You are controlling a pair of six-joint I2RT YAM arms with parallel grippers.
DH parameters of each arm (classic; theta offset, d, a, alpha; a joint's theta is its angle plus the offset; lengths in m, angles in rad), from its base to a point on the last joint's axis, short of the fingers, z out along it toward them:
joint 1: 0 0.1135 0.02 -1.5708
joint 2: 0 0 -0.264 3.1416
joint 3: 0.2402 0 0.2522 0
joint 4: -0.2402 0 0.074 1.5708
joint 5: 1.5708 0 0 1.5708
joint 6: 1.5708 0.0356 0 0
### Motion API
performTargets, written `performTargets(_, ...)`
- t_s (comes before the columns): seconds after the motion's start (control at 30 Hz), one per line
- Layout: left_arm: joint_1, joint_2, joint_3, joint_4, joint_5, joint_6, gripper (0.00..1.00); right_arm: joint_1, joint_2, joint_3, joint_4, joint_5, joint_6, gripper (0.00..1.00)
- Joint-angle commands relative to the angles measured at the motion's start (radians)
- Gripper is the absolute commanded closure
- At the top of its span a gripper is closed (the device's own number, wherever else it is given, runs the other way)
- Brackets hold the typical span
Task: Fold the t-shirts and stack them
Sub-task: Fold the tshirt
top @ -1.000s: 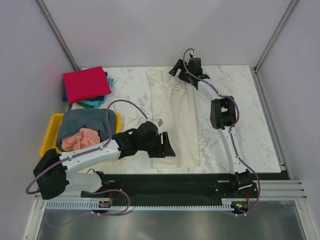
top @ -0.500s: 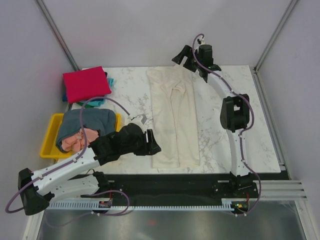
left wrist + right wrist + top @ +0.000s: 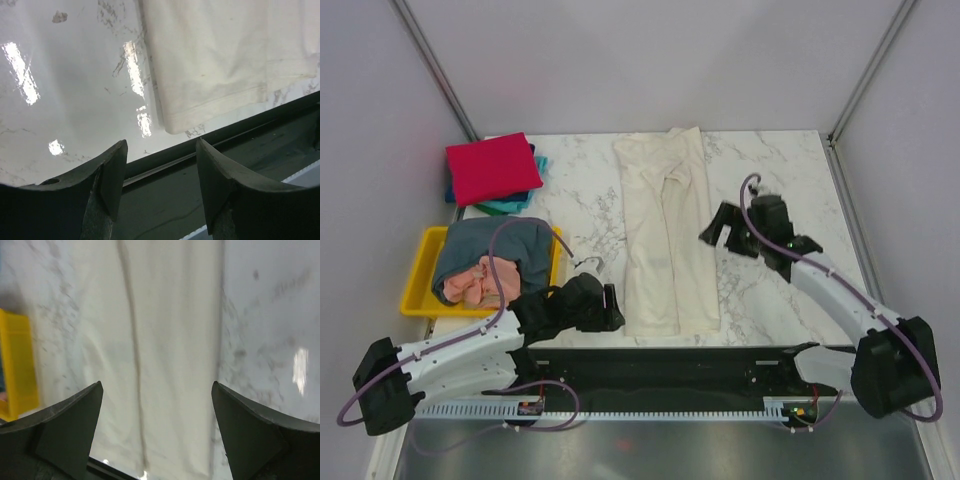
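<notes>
My cream-white pair of trousers [image 3: 665, 235] lies flat in the middle of the table [image 3: 790, 170], folded into a long strip. It runs from 12 o'clock to 6 o'clock, hem at 6. My left gripper [image 3: 613, 306] sits open and empty by its 7 o'clock corner. My right gripper [image 3: 718, 229] is wide open at 3 o'clock.

top: overhead, far | wrists: close, downward | shared: cream trousers [image 3: 665, 240]

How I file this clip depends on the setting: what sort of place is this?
Probably a robot lab's test cell, not a home: a left arm and a right arm bolted by a marble-look table, bare walls on metal posts around it, and shirts in a yellow tray.
</notes>
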Motion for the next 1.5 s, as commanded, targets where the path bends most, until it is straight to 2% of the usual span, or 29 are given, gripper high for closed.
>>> performTargets(0.0, -0.006, 0.018, -0.082, 0.155, 0.008, -0.081, 0.36, 0.08, -0.144, -0.187, -0.126, 0.088, 0.083, 0.03)
performTargets(0.23, -0.01, 0.09, -0.155, 0.282, 0.031, -0.153, 0.37, 0.237, -0.312, -0.437, -0.192, 0.143, 0.2, 0.05)
performTargets(0.47, -0.029, 0.153, -0.187, 0.33, 0.028, -0.193, 0.38, 0.35, -0.453, -0.553, -0.217, 0.147, 0.324, 0.09)
performTargets(0.57, -0.03, 0.161, -0.21, 0.354, 0.025, -0.208, 0.38, 0.395, -0.441, -0.596, -0.177, 0.147, 0.352, 0.13)
performTargets(0.6, -0.032, 0.164, -0.216, 0.359, 0.023, -0.212, 0.39, 0.403, -0.432, -0.603, -0.157, 0.146, 0.358, 0.19)
performTargets(0.67, -0.036, 0.173, -0.221, 0.364, 0.026, -0.215, 0.41, 0.416, -0.401, -0.616, -0.134, 0.137, 0.364, 0.25)
performTargets(0.7, -0.036, 0.176, -0.221, 0.365, 0.026, -0.215, 0.41, 0.433, -0.395, -0.62, -0.116, 0.138, 0.37, 0.35)
performTargets(0.77, -0.039, 0.187, -0.221, 0.371, 0.023, -0.215, 0.43, 0.444, -0.376, -0.633, -0.092, 0.147, 0.378, 0.45)
performTargets(0.8, -0.041, 0.19, -0.221, 0.377, 0.022, -0.216, 0.43, 0.447, -0.37, -0.636, -0.088, 0.147, 0.376, 0.58)
performTargets(0.9, -0.044, 0.205, -0.233, 0.412, 0.022, -0.227, 0.48, 0.453, -0.349, -0.625, -0.088, 0.147, 0.376, 0.75)
performTargets(0.97, -0.05, 0.226, -0.241, 0.436, 0.022, -0.23, 0.51, 0.455, -0.343, -0.613, -0.1, 0.17, 0.365, 0.78)
performTargets(1.03, -0.056, 0.246, -0.244, 0.471, 0.025, -0.232, 0.6, 0.453, -0.341, -0.593, -0.12, 0.186, 0.358, 0.83)
performTargets(1.07, -0.059, 0.259, -0.242, 0.483, 0.025, -0.232, 0.67, 0.455, -0.343, -0.587, -0.123, 0.187, 0.349, 0.85)
performTargets(1.1, -0.061, 0.278, -0.239, 0.494, 0.026, -0.227, 0.85, 0.455, -0.341, -0.57, -0.132, 0.184, 0.344, 0.9)
performTargets(1.17, -0.064, 0.289, -0.221, 0.503, 0.029, -0.222, 0.96, 0.455, -0.341, -0.548, -0.161, 0.183, 0.324, 0.95)
performTargets(1.2, -0.067, 0.283, -0.212, 0.502, 0.029, -0.212, 0.98, 0.455, -0.346, -0.516, -0.192, 0.193, 0.315, 1.0)
performTargets(1.23, -0.073, 0.276, -0.205, 0.494, 0.028, -0.21, 0.98, 0.458, -0.353, -0.492, -0.238, 0.245, 0.309, 1.0)
performTargets(1.27, -0.075, 0.262, -0.175, 0.423, 0.026, -0.218, 0.98, 0.462, -0.364, -0.467, -0.332, 0.277, 0.303, 1.0)
performTargets(1.37, -0.13, 0.146, -0.092, 0.237, -0.029, -0.253, 0.98, 0.487, -0.454, -0.375, -0.472, 0.333, 0.301, 1.0)
performTargets(1.47, -0.165, 0.032, -0.047, 0.155, -0.034, -0.296, 0.98, 0.485, -0.551, -0.335, -0.532, 0.344, 0.319, 1.0)
